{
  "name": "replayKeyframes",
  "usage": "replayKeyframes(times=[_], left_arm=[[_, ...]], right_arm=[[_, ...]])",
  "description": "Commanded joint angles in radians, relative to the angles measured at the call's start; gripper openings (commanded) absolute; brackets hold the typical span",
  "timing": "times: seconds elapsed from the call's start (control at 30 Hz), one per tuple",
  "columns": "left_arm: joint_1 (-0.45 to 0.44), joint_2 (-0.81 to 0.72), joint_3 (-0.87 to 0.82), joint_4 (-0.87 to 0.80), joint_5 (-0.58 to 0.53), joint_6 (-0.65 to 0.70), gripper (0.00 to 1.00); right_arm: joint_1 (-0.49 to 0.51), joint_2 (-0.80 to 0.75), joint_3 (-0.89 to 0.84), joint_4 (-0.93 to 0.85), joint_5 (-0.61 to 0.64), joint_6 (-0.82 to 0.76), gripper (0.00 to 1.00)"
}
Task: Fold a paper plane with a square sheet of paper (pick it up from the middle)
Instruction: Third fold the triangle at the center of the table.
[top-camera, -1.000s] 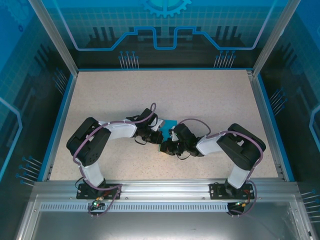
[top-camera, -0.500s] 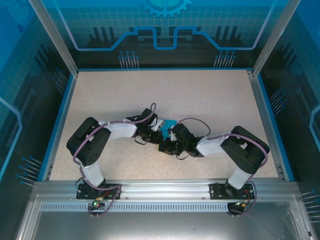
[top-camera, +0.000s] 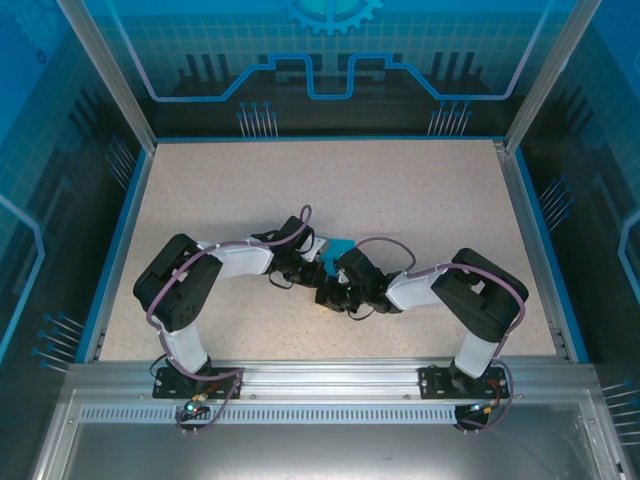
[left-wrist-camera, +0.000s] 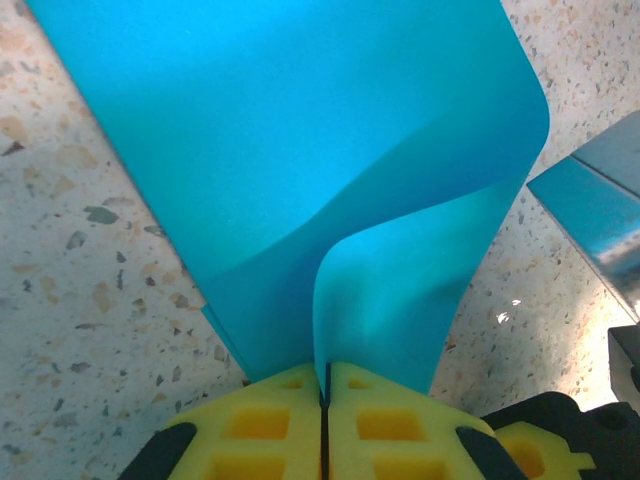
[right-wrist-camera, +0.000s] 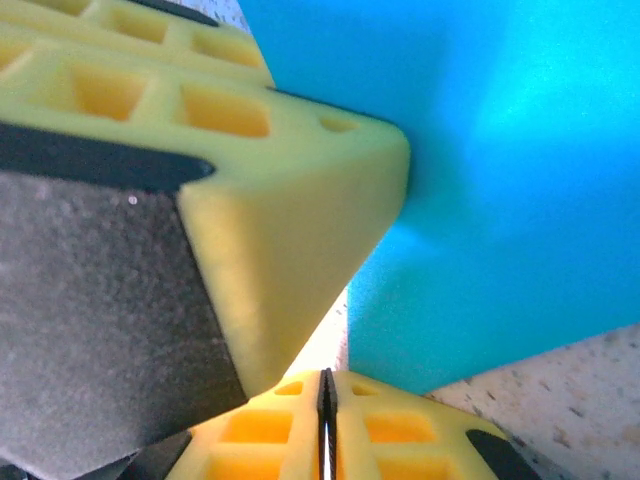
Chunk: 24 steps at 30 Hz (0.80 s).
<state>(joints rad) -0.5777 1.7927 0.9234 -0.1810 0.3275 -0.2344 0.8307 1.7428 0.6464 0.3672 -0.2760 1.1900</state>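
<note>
from the top external view the two arms bend inward and meet near the middle of the speckled table (top-camera: 420, 200), their wrists almost touching. the left gripper (top-camera: 313, 272) and the right gripper (top-camera: 328, 296) sit just beside each other, and a small patch of the square sheet of paper (top-camera: 335, 246) shows teal-blue just behind them, mostly covered by the wrists; how the jaws stand is too small to tell here. in the left wrist view the left gripper (left-wrist-camera: 324, 395) has its yellow fingers (left-wrist-camera: 262, 425) pressed together with only a thin dark seam between them, clenched on the near edge of the paper (left-wrist-camera: 300, 150). the sheet rises out of that pinch and spreads wide away from the camera, with a soft curl running up from the fingertips so one flap bows over the other; speckled table shows on both sides, and a shiny grey part of the other arm (left-wrist-camera: 595, 215) sits at the right edge. in the right wrist view the right gripper (right-wrist-camera: 326, 392) also has its yellow fingers (right-wrist-camera: 400, 430) closed to a hairline seam, and the paper (right-wrist-camera: 500, 170) comes down to meet them, but the sheet lies behind the right finger, not between the two. a big yellow finger of the left gripper (right-wrist-camera: 290, 200) crosses the upper left of this view, touching the paper.
</note>
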Motion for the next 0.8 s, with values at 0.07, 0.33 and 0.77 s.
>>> replayKeyframes(times=[0.07,0.33,0.77], left_arm=[[0.006,0.042,-0.037,-0.031,-0.037,0.006,0.08],[0.007,0.042,-0.04,-0.028,-0.038,0.004,0.08],[0.007,0.051,-0.035,-0.029,-0.033,0.007,0.08]], right_arm=[[-0.011,-0.061,-0.027,-0.029,0.026,-0.004,0.12],[-0.08,-0.093,-0.054,-0.01,0.003,-0.018,0.13],[-0.095,0.0,-0.033,-0.029,-0.002,-0.041,0.11]])
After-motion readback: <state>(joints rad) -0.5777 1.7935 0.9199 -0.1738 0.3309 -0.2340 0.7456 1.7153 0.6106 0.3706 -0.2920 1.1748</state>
